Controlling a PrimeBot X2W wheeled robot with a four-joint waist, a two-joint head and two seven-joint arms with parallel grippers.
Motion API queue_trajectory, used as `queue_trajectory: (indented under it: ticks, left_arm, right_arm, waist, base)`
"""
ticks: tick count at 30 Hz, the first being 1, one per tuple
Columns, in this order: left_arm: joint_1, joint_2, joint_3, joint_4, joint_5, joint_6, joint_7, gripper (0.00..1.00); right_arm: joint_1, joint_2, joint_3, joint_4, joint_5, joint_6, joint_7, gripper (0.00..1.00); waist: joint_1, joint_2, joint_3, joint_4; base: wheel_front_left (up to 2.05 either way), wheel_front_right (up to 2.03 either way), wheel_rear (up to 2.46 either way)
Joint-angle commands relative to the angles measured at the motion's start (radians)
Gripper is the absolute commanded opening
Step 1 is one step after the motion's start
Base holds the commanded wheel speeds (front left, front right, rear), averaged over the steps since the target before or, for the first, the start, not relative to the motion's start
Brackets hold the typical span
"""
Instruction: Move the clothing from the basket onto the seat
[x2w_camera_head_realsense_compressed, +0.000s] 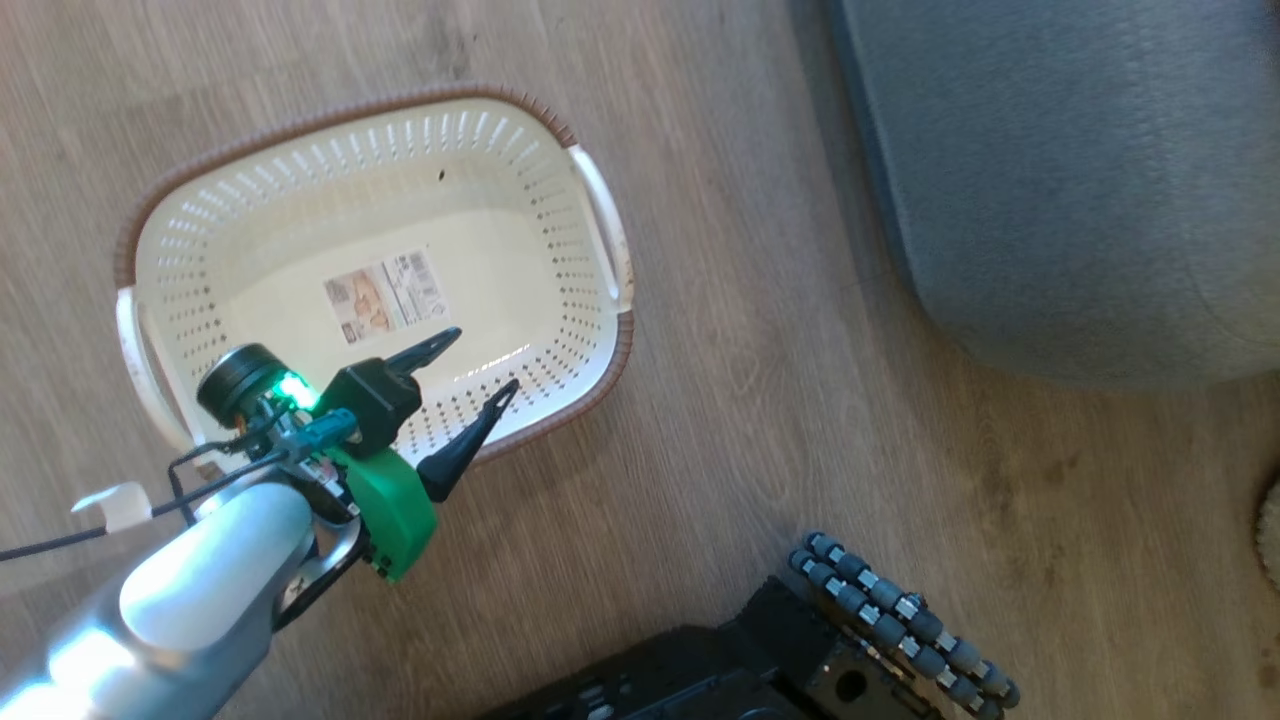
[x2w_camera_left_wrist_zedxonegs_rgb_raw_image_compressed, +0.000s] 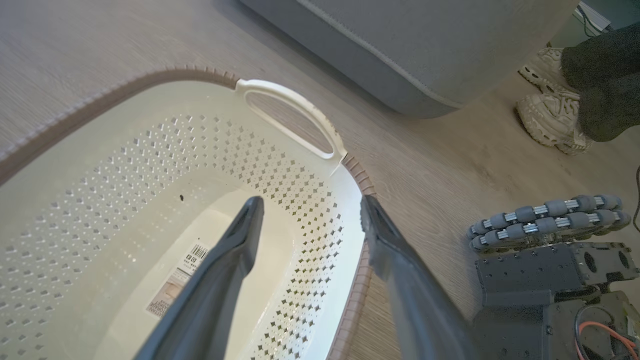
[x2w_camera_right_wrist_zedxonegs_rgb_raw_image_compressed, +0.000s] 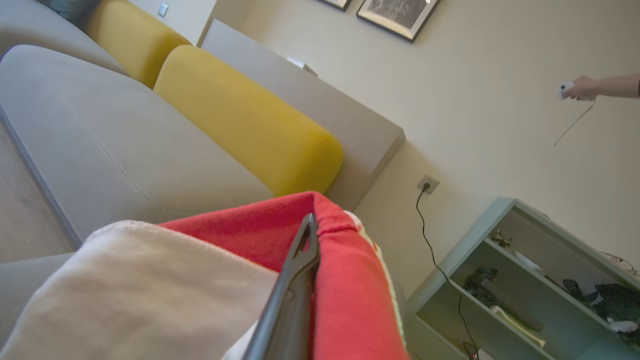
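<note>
In the head view the basket (x2w_camera_head_realsense_compressed: 330, 112) is seen on the wooden floor (x2w_camera_head_realsense_compressed: 760, 400) with nothing in it but the label sticker (x2w_camera_head_realsense_compressed: 385, 295) on its bottom. The left gripper (x2w_camera_head_realsense_compressed: 484, 360) is held over its near rim, fingers spread wide and empty, and the seat (x2w_camera_head_realsense_compressed: 1080, 170) lies well apart at the upper right. In the left wrist view those wide fingers are pointed into the bare basket, with the seat's stitched edge beyond it and a person's shoes (x2w_camera_left_wrist_zedxonegs_rgb_raw_image_compressed: 550, 110) near its corner. In the right wrist view the clothing (x2w_camera_right_wrist_zedxonegs_rgb_raw_image_compressed: 350, 290), red with a pale band, is pinched in the right gripper (x2w_camera_right_wrist_zedxonegs_rgb_raw_image_compressed: 311, 220), whose fingers are pressed together on the fabric; the grey cushion is seen beyond, backed by yellow cushions (x2w_camera_right_wrist_zedxonegs_rgb_raw_image_compressed: 250, 120). The carry to the seat is judged to be the step in hand, probably the last. It is best done if the garment is brought well inside the cushion's edge, lowered until its hanging fabric is borne by the upholstery, and only then let go, so that nothing can slide off toward the floor.
</note>
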Motion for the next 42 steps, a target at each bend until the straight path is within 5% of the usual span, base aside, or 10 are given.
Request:
queue_trajectory:
  ticks: [1,9,11,12,24,36,42]
  left_arm:
    - [0.014,0.028,0.037,-0.034,0.005,-0.006,-0.005,1.0]
    - [0.037,0.018,0.059,-0.044,0.016,-0.006,-0.005,1.0]
    - [0.039,0.009,0.07,-0.044,0.019,-0.006,-0.005,1.0]
    - [0.04,0.005,0.073,-0.043,0.021,-0.006,-0.005,1.0]
    - [0.043,-0.074,0.112,-0.033,0.037,-0.006,-0.005,1.0]
    - [0.095,-0.169,0.139,0.009,0.04,-0.006,-0.005,1.0]
    - [0.129,-0.205,0.159,0.026,0.042,-0.006,-0.005,1.0]
  right_arm:
    - [-0.016,-0.005,-0.034,-0.013,-0.016,0.002,0.009,0.0]
    - [-0.022,0.067,-0.148,0.159,-0.068,0.002,-0.001,0.03]
    - [-0.021,0.063,-0.154,0.201,-0.066,0.002,-0.032,0.49]
    - [-0.02,0.059,-0.158,0.221,-0.061,0.002,-0.052,1.0]
    - [0.015,-0.067,-0.046,0.464,-0.041,0.002,-0.246,1.0]
    - [0.203,-0.154,0.238,0.51,0.136,0.002,-0.262,1.0]
    - [0.315,-0.174,0.273,0.558,0.198,0.002,-0.262,1.0]
  waist:
    - [-0.0001,0.0,0.037,0.021]
    - [-0.0001,0.0,0.073,0.052]
    - [-0.0001,0.0,0.07,0.059]
    - [-0.0001,0.0,0.067,0.062]
    - [-0.0001,0.0,-0.044,0.097]
    - [-0.0001,0.0,-0.233,0.152]
    - [-0.0001,0.0,-0.304,0.185]
  base:
    - [0.0,0.0,0.0]
    - [0.0,0.0,0.0]
    - [0.0,0.0,0.0]
    - [0.0,0.0,0.0]
    - [0.0,0.0,0.0]
    - [0.0,0.0,0.0]
    - [0.0,0.0,0.0]
